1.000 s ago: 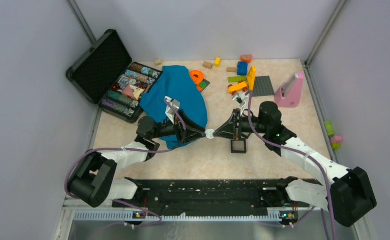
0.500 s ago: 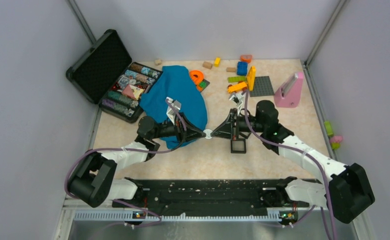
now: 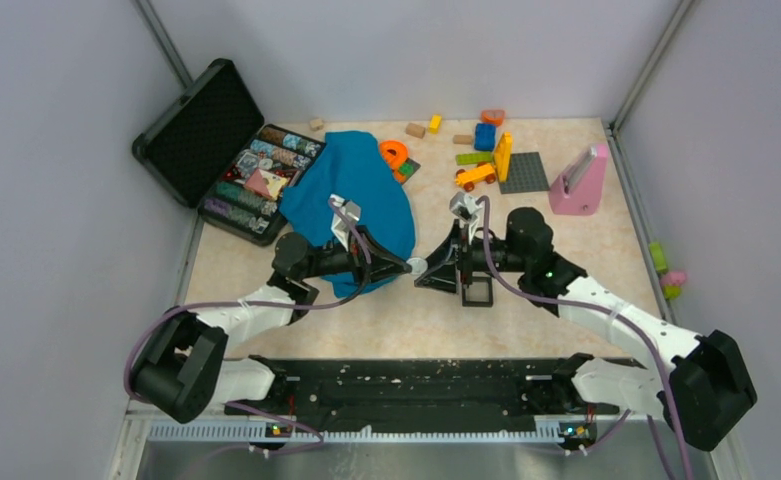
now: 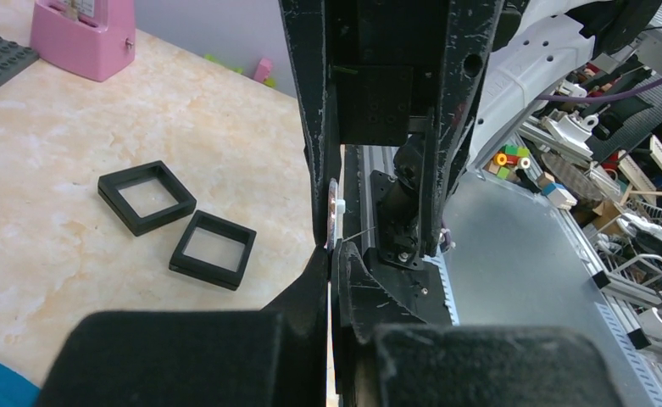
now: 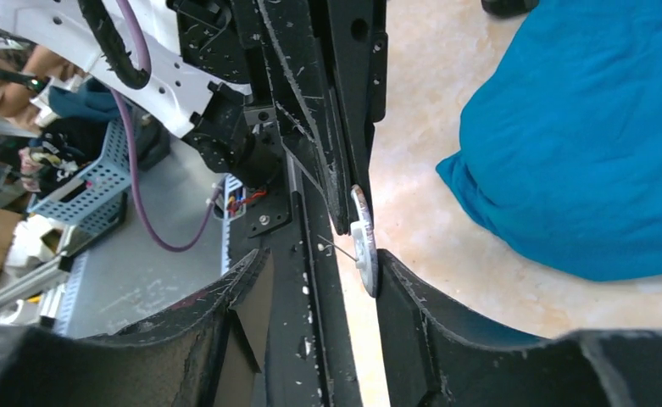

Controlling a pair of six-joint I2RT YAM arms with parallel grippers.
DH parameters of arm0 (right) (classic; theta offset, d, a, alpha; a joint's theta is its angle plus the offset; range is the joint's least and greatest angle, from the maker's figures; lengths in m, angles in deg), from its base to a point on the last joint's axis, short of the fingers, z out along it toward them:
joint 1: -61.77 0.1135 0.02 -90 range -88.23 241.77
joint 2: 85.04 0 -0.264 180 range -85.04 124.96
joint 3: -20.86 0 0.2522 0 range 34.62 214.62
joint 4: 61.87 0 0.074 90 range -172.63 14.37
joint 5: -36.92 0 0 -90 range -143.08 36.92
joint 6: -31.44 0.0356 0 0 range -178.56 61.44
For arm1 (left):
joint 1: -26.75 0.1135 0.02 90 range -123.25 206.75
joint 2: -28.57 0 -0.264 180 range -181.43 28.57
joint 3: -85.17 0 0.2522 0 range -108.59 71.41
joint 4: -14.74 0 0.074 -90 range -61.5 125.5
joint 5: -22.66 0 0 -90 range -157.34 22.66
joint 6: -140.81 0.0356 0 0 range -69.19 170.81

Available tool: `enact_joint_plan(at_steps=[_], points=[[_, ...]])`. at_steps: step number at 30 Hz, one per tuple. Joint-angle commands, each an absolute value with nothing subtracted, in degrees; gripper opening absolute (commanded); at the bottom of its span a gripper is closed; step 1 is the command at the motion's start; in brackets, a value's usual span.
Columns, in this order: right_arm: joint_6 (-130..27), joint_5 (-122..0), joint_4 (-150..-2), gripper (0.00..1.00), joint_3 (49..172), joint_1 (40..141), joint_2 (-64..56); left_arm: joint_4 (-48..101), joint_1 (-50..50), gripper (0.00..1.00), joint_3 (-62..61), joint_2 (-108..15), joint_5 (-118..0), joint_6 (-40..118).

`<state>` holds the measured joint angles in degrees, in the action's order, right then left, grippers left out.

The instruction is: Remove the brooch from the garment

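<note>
Brooch [image 3: 417, 265] – a tiny pale round disc with a thin pin – is just right of the blue garment [image 3: 356, 185], pinched tight in the left gripper [image 3: 404, 266]. The right gripper [image 3: 424, 275] is beside it – fingers apart.

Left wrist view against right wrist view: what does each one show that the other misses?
Only the left wrist shows the two black frames and the pink stand. Only the right wrist shows more than a sliver of the blue garment. Both show the brooch, pinched in the shut left end effector, with the right end effector open.
</note>
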<state>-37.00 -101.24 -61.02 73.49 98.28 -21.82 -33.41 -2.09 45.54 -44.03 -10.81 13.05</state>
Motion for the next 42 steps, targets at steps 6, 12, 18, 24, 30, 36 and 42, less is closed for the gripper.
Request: enact_joint_plan(at_steps=[6, 12, 18, 24, 30, 36, 42], points=[[-45.0, -96.1, -56.3, 0.49, 69.9, 100.4, -27.0, -37.4, -2.3, 0.00, 46.6, -41.3, -11.5, 13.3], [-50.2, -90.8, -55.0, 0.49, 69.1, 104.1, -27.5, -39.9, -2.3, 0.00, 47.0, -41.2, -10.6, 11.9], [-48.2, -87.8, -48.9, 0.44, 67.3, 105.4, -27.7, -41.2, -2.3, 0.00, 47.4, -41.0, -10.5, 11.5], [-46.0, -86.7, -45.9, 0.40, 66.8, 105.4, -27.2, -41.0, -2.2, 0.00, 47.6, -40.7, -10.6, 11.9], [-43.8, -84.8, -42.6, 0.31, 65.5, 105.4, -27.4, -40.5, -2.2, 0.00, 47.6, -40.6, -10.7, 12.3], [-44.2, -84.3, -43.8, 0.24, 65.6, 105.4, -27.7, -40.7, -2.3, 0.00, 47.9, -40.2, -10.8, 12.5], [-43.9, -82.5, -44.5, 0.19, 65.9, 105.4, -27.9, -41.5, -2.3, 0.00, 48.2, -39.9, -10.7, 12.5]])
